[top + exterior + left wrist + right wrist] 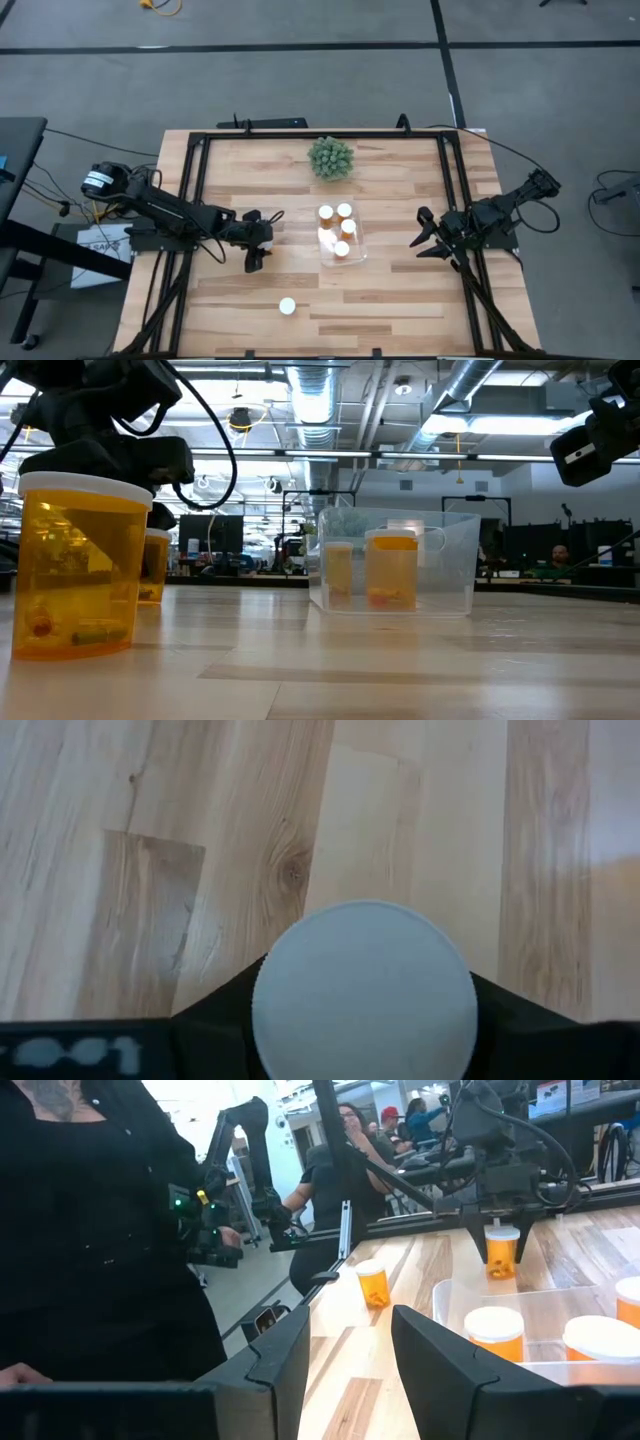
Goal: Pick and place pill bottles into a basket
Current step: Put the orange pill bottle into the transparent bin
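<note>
- The surface [400, 300] is pale wood planking with knots and darker boards, framed by black rails [320, 133].
- Around it, the floor [300, 90] is grey, crossed by dark tape lines [200, 47] in the upper part of the high view.
- A yellow cable [160, 5] lies at the top edge, left of centre.
- In the low view, silver ducts [315, 395] and pipes run under the ceiling, with bright light panels [470, 422] at upper right.
- Dark monitors [210, 532] line the far side, left of centre.
- A person in black clothing [90, 1230] fills the left of the right wrist view; others stand behind, near the top centre.
</note>
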Robot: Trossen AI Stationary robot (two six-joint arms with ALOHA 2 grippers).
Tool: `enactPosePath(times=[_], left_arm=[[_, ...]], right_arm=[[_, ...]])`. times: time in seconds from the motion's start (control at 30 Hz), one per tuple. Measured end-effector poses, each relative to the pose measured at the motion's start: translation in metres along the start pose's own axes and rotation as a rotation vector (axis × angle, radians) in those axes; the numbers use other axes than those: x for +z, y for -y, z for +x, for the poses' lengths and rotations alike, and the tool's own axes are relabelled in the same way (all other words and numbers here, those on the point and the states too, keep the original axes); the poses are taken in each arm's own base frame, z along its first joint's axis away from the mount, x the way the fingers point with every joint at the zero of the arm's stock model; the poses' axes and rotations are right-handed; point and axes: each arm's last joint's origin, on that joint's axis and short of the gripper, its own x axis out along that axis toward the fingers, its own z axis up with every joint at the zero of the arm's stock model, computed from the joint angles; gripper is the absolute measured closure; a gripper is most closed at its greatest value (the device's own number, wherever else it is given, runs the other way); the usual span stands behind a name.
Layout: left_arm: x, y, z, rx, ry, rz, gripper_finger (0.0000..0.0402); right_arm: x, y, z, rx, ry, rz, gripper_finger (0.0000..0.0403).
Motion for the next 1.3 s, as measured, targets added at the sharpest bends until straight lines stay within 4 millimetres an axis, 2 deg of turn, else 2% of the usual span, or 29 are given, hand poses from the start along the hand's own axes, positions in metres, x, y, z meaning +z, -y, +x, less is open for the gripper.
enactPosePath(times=[0.2, 0.47, 0.6, 0.73, 1.0, 1.2, 1.3], left_arm=[[0.017, -0.001, -0.005, 0.022, 0.065, -0.014, 0.021], [0.067, -0.011, -0.023, 0.068, 0.252, -0.001, 0.0234], [0.092, -0.016, -0.034, 0.066, 0.392, -0.022, 0.0227], [0.107, -0.023, -0.038, 0.048, 0.491, -0.046, 0.0219], [0.129, -0.025, -0.011, -0.045, 0.481, -0.016, 0.0229], [0.152, -0.021, 0.012, -0.063, 0.457, 0.028, 0.0225], [0.156, -0.021, 0.022, -0.058, 0.434, 0.026, 0.0225]], right_arm=[[0.0, 0.0, 0.0, 0.0, 0.0, 0.0, 0.0267], [0.0, 0.0, 0.0, 0.0, 0.0, 0.0, 0.0267], [0.0, 0.0, 0.0, 0.0, 0.0, 0.0, 0.0267], [0.0, 0.0, 0.0, 0.0, 0.0, 0.0, 0.0267], [0.0, 0.0, 0.0, 0.0, 0.001, 0.0, 0.0267], [0.0, 0.0, 0.0, 0.0, 0.001, 0.0, 0.0267], [0.0, 0.0, 0.0, 0.0, 0.0, 0.0, 0.0267]])
